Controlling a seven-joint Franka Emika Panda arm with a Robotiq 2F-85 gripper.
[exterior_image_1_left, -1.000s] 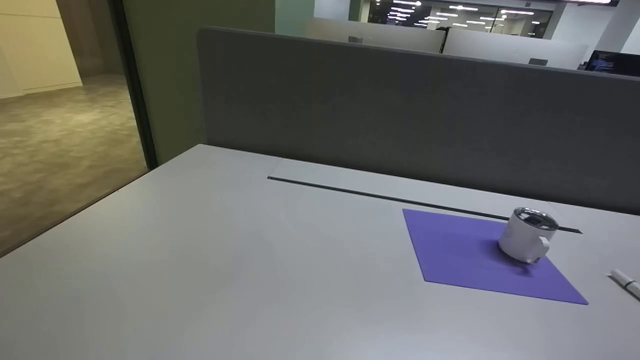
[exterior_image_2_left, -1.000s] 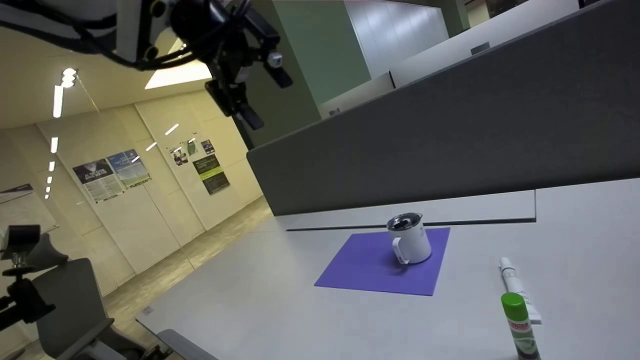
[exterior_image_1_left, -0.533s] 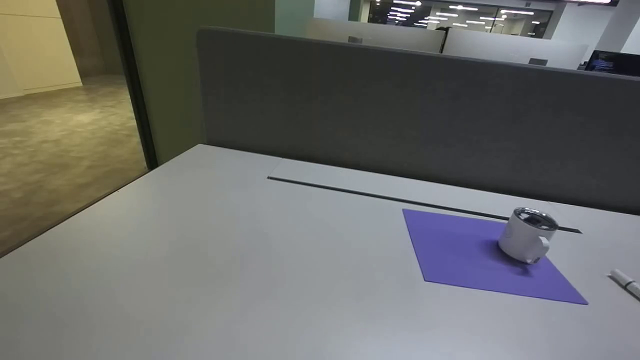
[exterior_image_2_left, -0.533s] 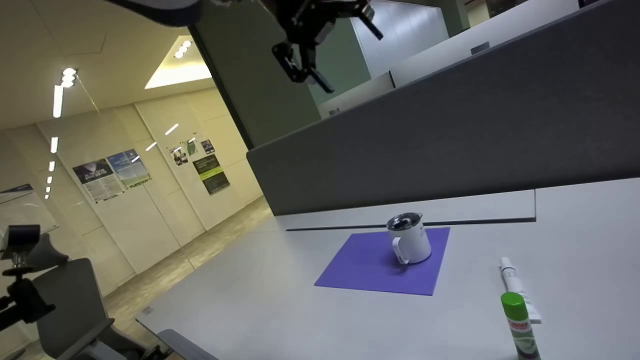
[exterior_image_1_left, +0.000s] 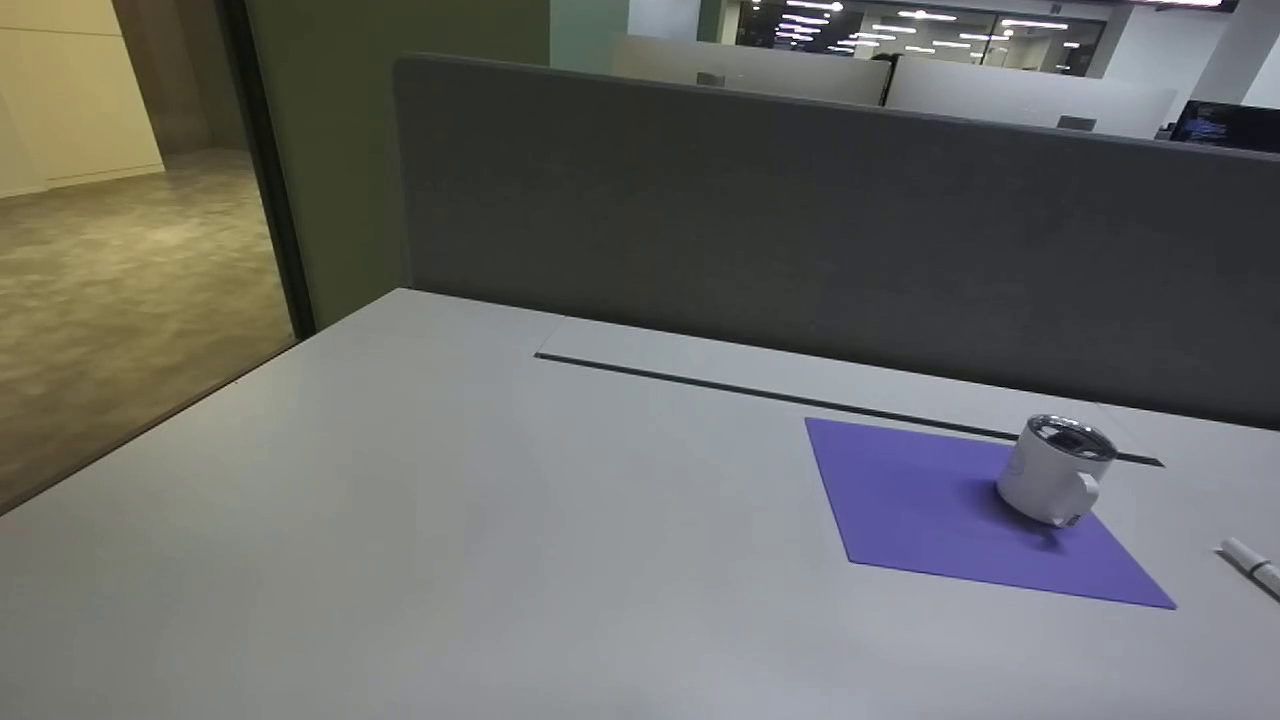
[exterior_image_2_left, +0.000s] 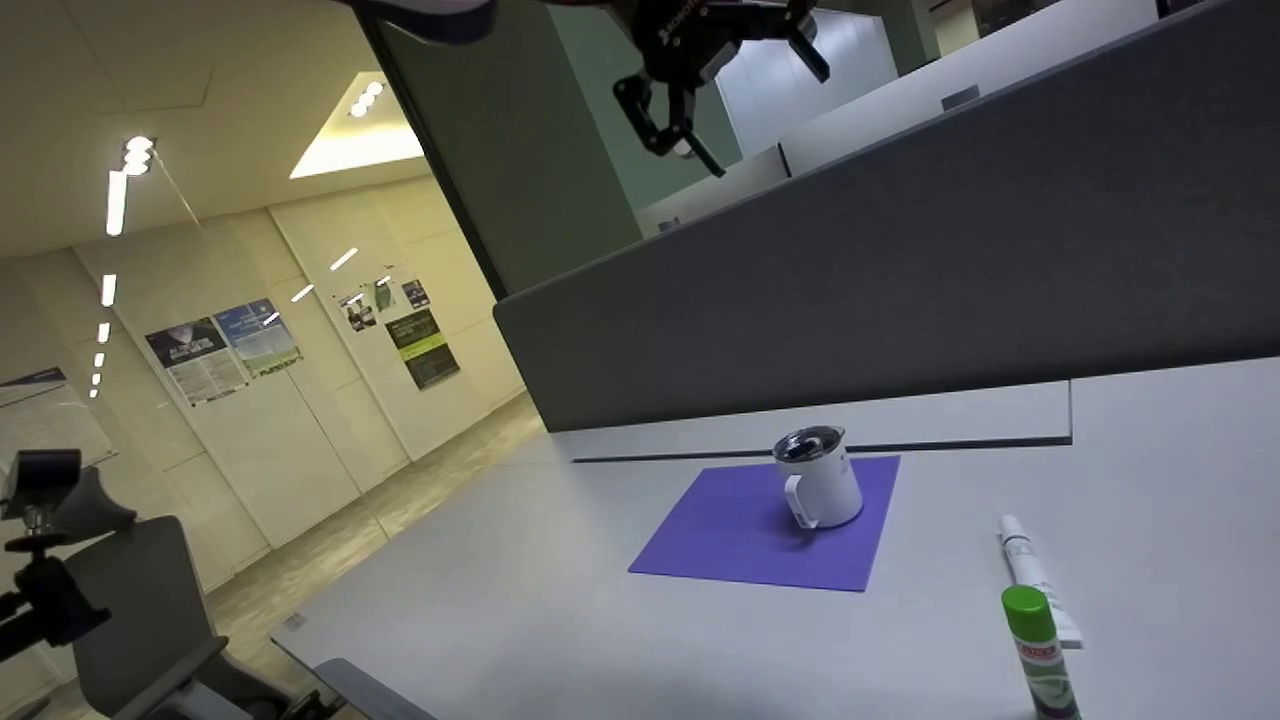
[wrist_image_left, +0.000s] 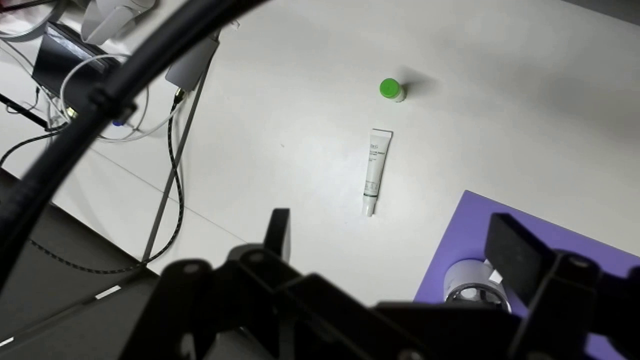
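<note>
Probably stiff, smooth and fairly weighty, the white mug (exterior_image_2_left: 828, 492) stood upright on the purple mat (exterior_image_2_left: 715, 545), and its handle (exterior_image_1_left: 1089, 487) or side looked the surest hold. Well above it, the gripper (exterior_image_2_left: 770, 125) hung spread and empty. Off the mat, a tube (wrist_image_left: 376, 165) lay near a standing green-capped bottle (exterior_image_2_left: 1042, 655).

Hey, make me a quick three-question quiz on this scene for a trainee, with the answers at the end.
1. Open question: what stands on the purple sheet?
2. True or false: the gripper hangs open, holding nothing.
3. Multiple choice: what colour is the cap of the upright container near the white tube? (a) red (b) green (c) blue

Key:
1. A white mug.
2. True; its fingers stand wide apart.
3. b
</note>
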